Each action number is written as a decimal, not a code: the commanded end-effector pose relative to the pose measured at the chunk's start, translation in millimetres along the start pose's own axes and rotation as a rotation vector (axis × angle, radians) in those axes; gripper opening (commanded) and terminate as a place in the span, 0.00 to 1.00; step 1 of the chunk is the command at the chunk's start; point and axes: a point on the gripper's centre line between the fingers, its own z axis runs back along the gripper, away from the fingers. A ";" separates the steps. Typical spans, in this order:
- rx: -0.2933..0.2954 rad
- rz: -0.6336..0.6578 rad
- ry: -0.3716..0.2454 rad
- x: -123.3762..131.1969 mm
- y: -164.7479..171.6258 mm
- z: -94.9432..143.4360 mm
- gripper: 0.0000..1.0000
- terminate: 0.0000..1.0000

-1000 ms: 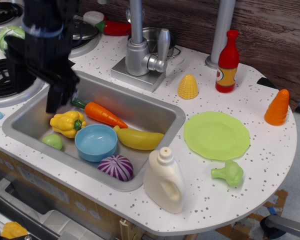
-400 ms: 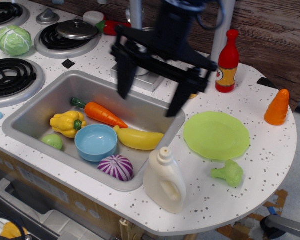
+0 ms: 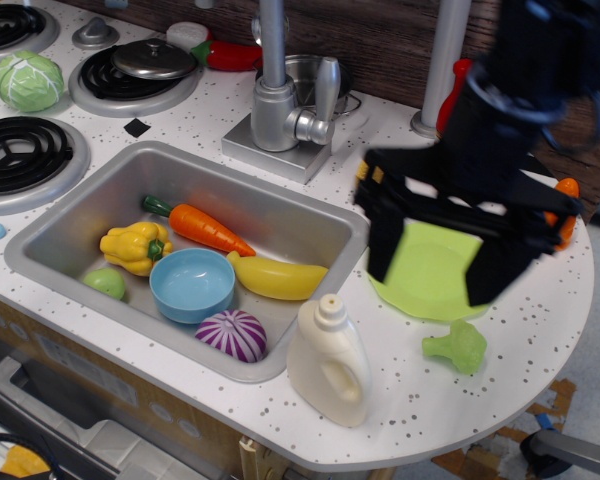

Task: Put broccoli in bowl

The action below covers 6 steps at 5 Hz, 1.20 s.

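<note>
The light-green toy broccoli (image 3: 459,347) lies on its side on the speckled counter at the front right. The light-blue bowl (image 3: 192,284) sits empty in the sink, among toy vegetables. My black gripper (image 3: 440,268) hangs open above the lime-green plate, its two fingers spread wide, one finger (image 3: 388,248) on the left and one (image 3: 495,272) on the right. The right fingertip is just above and behind the broccoli. The gripper holds nothing.
The sink (image 3: 280,215) also holds a carrot (image 3: 205,229), a yellow pepper (image 3: 135,247), a banana (image 3: 278,277), a purple onion (image 3: 232,335) and a small green ball (image 3: 105,283). A white bottle (image 3: 328,362) stands left of the broccoli. The lime-green plate (image 3: 428,280) and an orange cone (image 3: 565,200) are near my arm.
My gripper has swept from the left of the sink, over the tap, to above the plate on the right. Its fingers stay spread. No object has moved.
</note>
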 end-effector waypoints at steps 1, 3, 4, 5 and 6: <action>-0.084 0.044 -0.099 10.8 -14.8 -21.9 1.00 0.00; -0.219 0.144 -0.193 39.8 -39.9 -51.2 1.00 0.00; -0.252 0.118 -0.199 43.1 -47.3 -54.3 1.00 0.00; -0.295 0.154 -0.197 46.6 -49.1 -63.0 1.00 0.00; -0.264 0.160 -0.207 45.9 -40.6 -68.4 1.00 0.00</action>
